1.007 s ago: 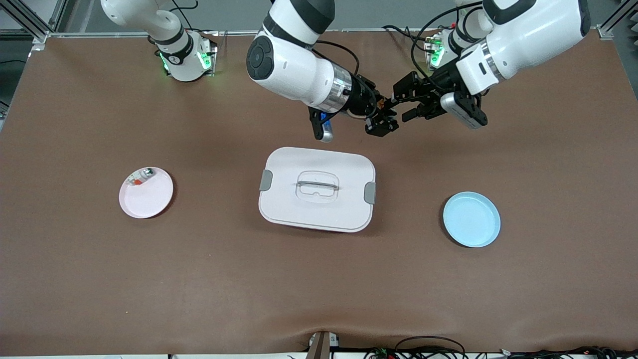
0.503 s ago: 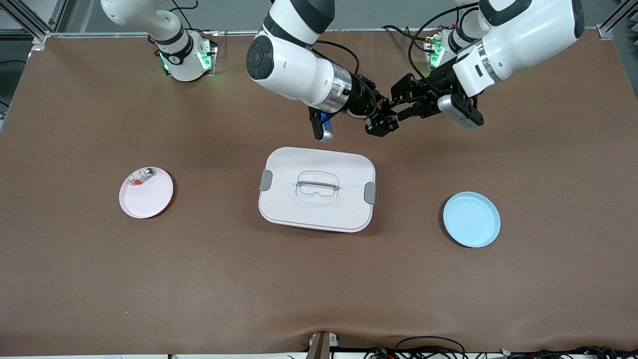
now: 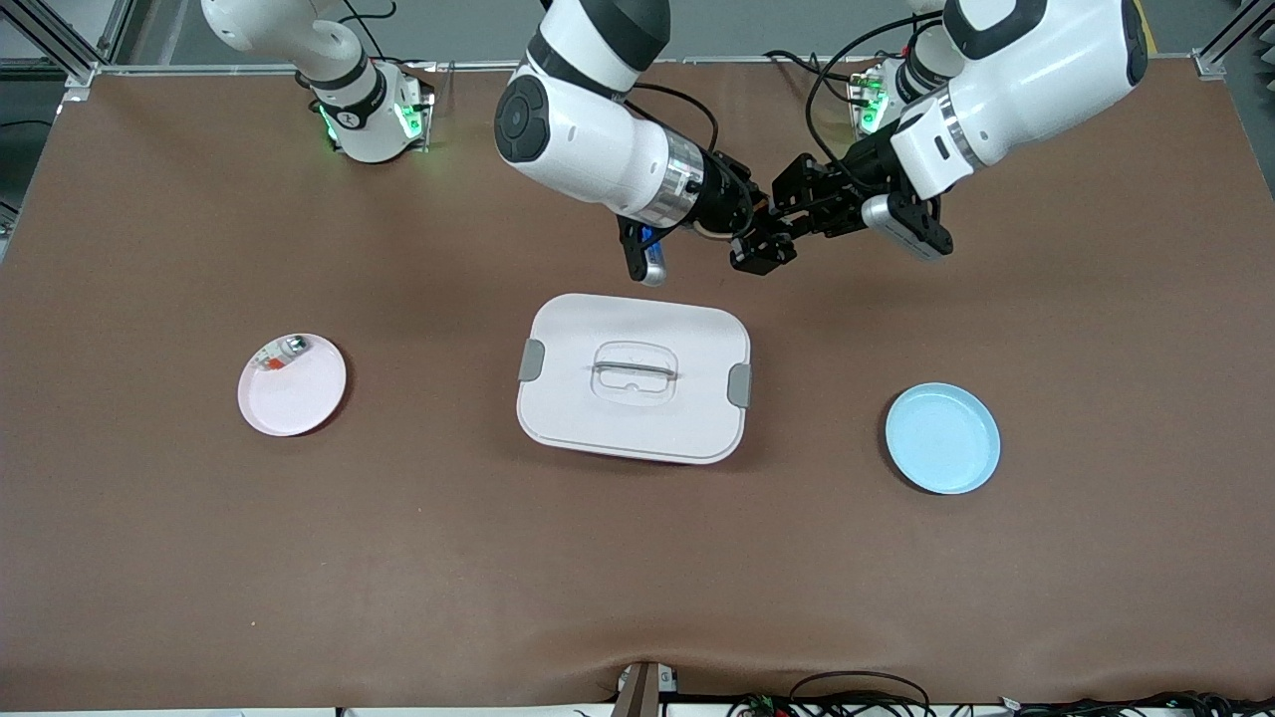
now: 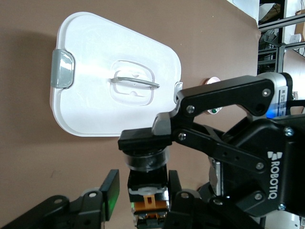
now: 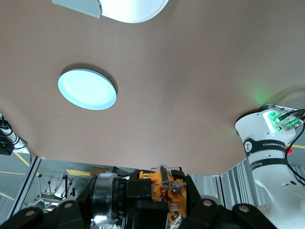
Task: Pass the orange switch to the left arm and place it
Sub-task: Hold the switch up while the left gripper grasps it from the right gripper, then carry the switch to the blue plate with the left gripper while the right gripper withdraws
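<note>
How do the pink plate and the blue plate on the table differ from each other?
The pink plate lies toward the right arm's end of the table, the blue plate toward the left arm's end, with the white box between them. The pink plate holds a small silver and orange part at its rim; the blue plate holds nothing. The blue plate lies a little nearer the front camera. Both are round, shallow, similar in size, and flat on the brown table.

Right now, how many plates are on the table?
2: a pink plate toward the right arm's end, holding a small part, and a blue plate toward the left arm's end. The box lies between them.
</note>
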Tool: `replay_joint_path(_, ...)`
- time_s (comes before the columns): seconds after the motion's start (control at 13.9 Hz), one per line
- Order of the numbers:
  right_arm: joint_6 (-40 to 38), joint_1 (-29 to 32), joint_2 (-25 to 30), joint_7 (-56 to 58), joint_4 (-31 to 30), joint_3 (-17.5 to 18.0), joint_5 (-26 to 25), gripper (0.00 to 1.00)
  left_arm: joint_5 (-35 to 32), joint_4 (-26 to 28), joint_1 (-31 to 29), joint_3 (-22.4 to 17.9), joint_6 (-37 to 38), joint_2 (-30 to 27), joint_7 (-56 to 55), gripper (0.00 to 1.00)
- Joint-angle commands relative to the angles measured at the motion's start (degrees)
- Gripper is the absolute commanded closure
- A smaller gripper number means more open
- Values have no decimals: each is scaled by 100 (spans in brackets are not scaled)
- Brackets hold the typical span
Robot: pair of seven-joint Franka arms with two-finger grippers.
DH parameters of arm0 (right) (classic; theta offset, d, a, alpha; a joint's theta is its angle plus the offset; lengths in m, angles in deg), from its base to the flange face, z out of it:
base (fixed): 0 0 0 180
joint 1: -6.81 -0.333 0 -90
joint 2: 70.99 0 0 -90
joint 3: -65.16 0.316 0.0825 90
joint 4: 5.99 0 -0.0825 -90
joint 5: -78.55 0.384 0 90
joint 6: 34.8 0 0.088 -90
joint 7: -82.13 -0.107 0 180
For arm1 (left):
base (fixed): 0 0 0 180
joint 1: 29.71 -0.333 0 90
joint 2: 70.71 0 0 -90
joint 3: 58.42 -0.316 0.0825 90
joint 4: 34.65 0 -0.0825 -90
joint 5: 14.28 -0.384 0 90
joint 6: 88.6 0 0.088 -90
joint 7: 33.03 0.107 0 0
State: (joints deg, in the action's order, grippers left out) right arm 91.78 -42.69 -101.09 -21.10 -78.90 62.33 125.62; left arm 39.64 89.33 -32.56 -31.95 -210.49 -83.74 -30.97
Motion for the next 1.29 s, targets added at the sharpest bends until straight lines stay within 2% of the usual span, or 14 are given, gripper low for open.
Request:
replay_joint_path(0.0, -2, -43, -67, -100, 181, -51, 101, 76, 92, 38, -23, 104, -107, 29, -48, 78)
replay_joint_path(0.22, -2, -43, -67, -100, 181, -51, 101, 75, 83, 12, -23, 113, -107, 81, -39, 100)
replay_joint_path(0.36, -2, -43, -67, -100, 181, -51, 101, 75, 5, -23, -40, 113, -107, 143, 118, 100)
replay_joint_path(0.5, -2, -43, -67, -100, 181, -51, 101, 67, -4, -32, -49, 104, -107, 213, 259, 100)
replay_joint_path(0.72, -38, -43, -67, -100, 181, -51, 101, 7, -188, -41, -110, 104, -107, 275, 365, 100)
replay_joint_path(0.79, -38, -43, -67, -100, 181, -51, 92, 0, -224, -67, -137, 104, -107, 292, 374, 100)
replay_joint_path(1.22, -55, 1, -23, -83, 181, -60, 57, 0, -1127, -251, -295, 96, -99, 520, 461, 100)
